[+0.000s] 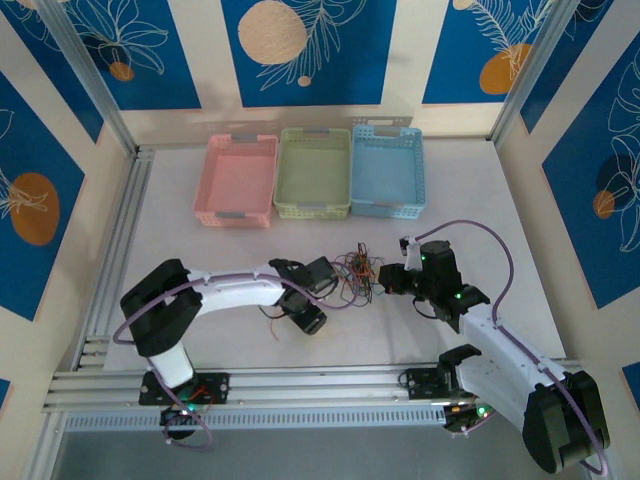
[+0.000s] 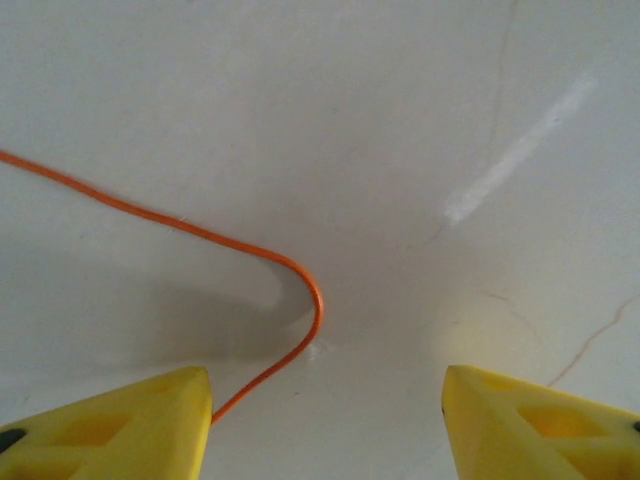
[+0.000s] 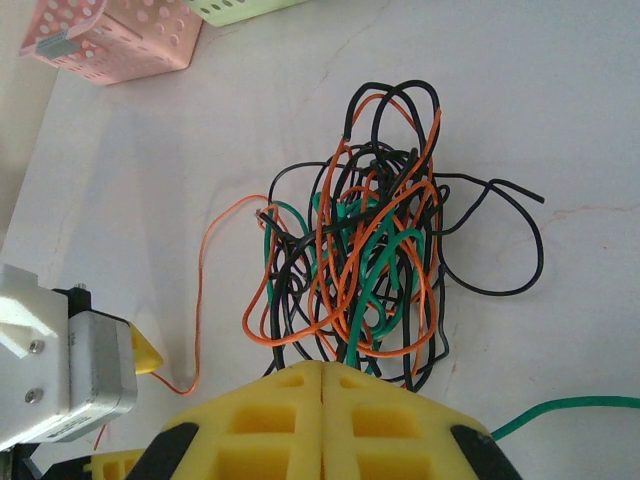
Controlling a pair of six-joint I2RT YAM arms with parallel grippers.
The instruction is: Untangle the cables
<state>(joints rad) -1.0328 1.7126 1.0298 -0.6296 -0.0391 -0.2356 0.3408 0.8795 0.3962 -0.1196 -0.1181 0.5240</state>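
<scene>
- Right gripper [image 3: 322, 368] is the closest thing in the right wrist view. Its two yellow fingers are pressed flat together with no gap at all. The near edge of the knot slips behind the tips, so I honestly can't tell if a strand is pinched in there.
- Just past those tips are the cables [image 3: 360, 250], a tight knot of black, orange and green wires lying on the white table [image 3: 560, 90]. A few black loops flop out to the right.
- That view also catches a green strand [image 3: 570, 405] running off to the right beside the fingers.
- An orange strand [image 3: 203, 260] loops out of the knot's left side and runs down toward the other arm's yellow fingertip [image 3: 145, 355].
- The left wrist view is way plainer. The left gripper [image 2: 326, 372] has its jaws well apart with nothing held between them. The orange strand lies on the table there, curving in from the left and passing just beside the left-hand finger.
- From the top camera you get the layout the wrist cams miss. The knot sits mid-table between the two arms.
- Farther back, well apart from the knot, a pink basket [image 1: 238, 180], a green basket [image 1: 313, 172] and a blue basket [image 1: 387, 170] stand side by side.
</scene>
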